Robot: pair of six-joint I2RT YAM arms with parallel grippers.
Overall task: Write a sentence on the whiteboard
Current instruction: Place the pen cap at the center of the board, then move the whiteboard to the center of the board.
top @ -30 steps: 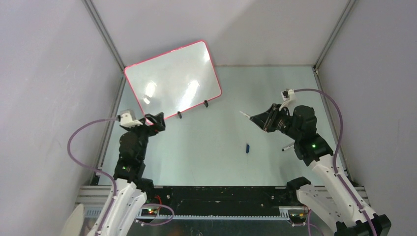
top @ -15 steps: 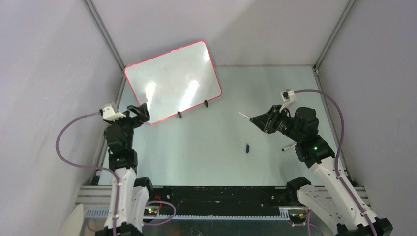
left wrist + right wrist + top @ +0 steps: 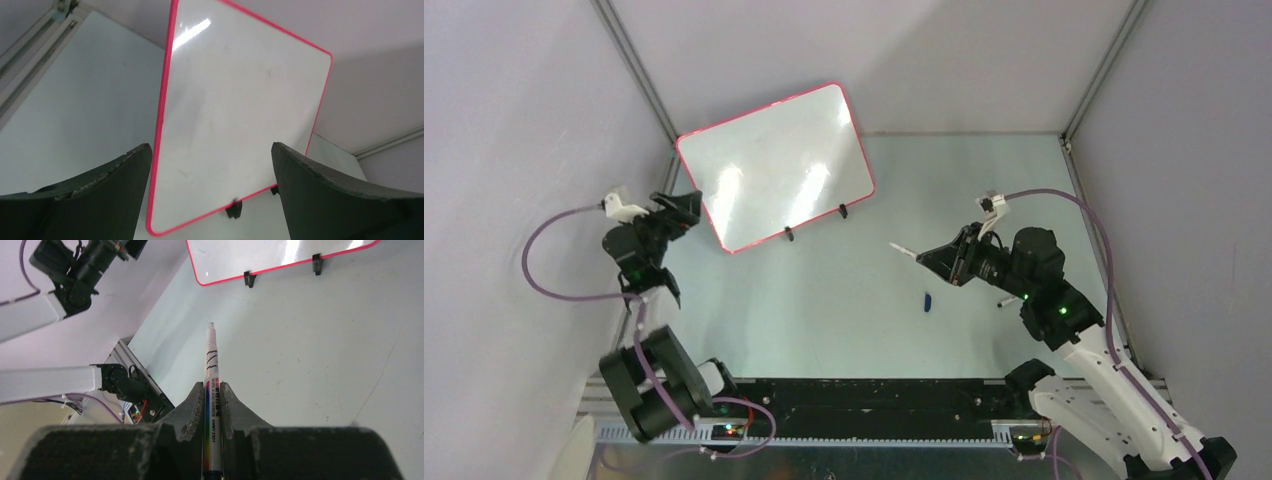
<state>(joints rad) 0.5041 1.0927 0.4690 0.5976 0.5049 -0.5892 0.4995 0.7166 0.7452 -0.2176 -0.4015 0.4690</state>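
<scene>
Leftmost, the left claw (image 3: 682, 208) stands wide open and holds nothing, its dark, rough-edged fingers (image 3: 100, 185) aimed at the left edge of the whiteboard (image 3: 774, 165), close to it but apart. That board stands in the far-left part of the pale green table (image 3: 844, 330), leaning back on two small black clip feet (image 3: 790, 234); it is a glossy white rectangle with rounded corners and a thin red-pink rim, with streaks of light on its face. Nearer the middle, a small blue cap-like piece (image 3: 927, 300) lies on the table. Right of it, the right claw (image 3: 929, 257) is clamped narrowly on a slim white marker (image 3: 210, 370) with a rainbow stripe and printed lettering; its tip points left towards the board, well apart from it, with only bare table between them.
</scene>
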